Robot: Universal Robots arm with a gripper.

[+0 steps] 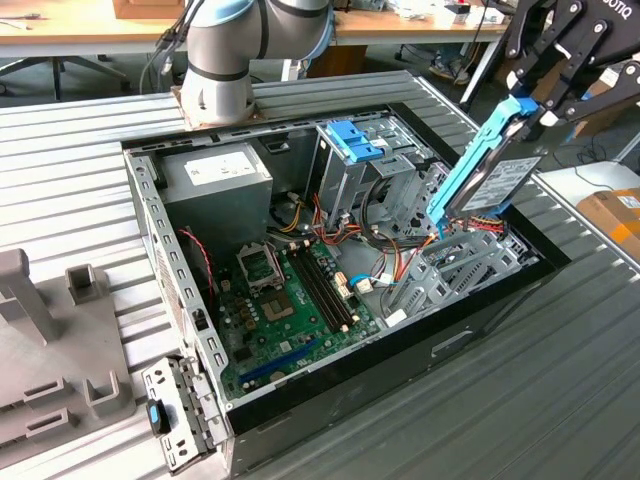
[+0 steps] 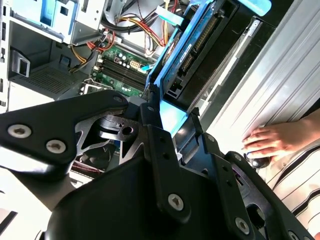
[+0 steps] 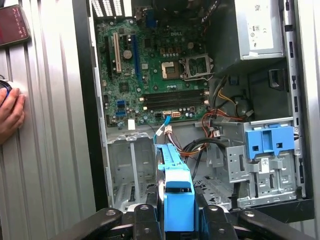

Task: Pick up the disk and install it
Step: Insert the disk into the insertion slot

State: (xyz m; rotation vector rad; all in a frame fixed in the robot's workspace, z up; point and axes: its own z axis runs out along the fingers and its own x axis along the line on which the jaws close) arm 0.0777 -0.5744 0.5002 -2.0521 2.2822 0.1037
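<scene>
1. In the upper right of the exterior view, the end effector (image 1: 530, 105) is clamped on the disk (image 1: 492, 172). The disk hangs tilted on edge over the drive bay of the open computer case (image 1: 450, 340).
2. The first wrist view looks down the disk's blue frame (image 3: 176, 190) to the motherboard (image 3: 155, 75) and the power supply (image 3: 255, 30).
3. The second wrist view shows the disk's connector end (image 2: 195, 50) and a person's hand (image 2: 270, 142) on the ridged metal worktop (image 2: 280, 75).
4. In the exterior view a grey fixture (image 1: 40, 340) sits at lower left. A wooden desk (image 1: 90, 40) runs along the top edge.
</scene>
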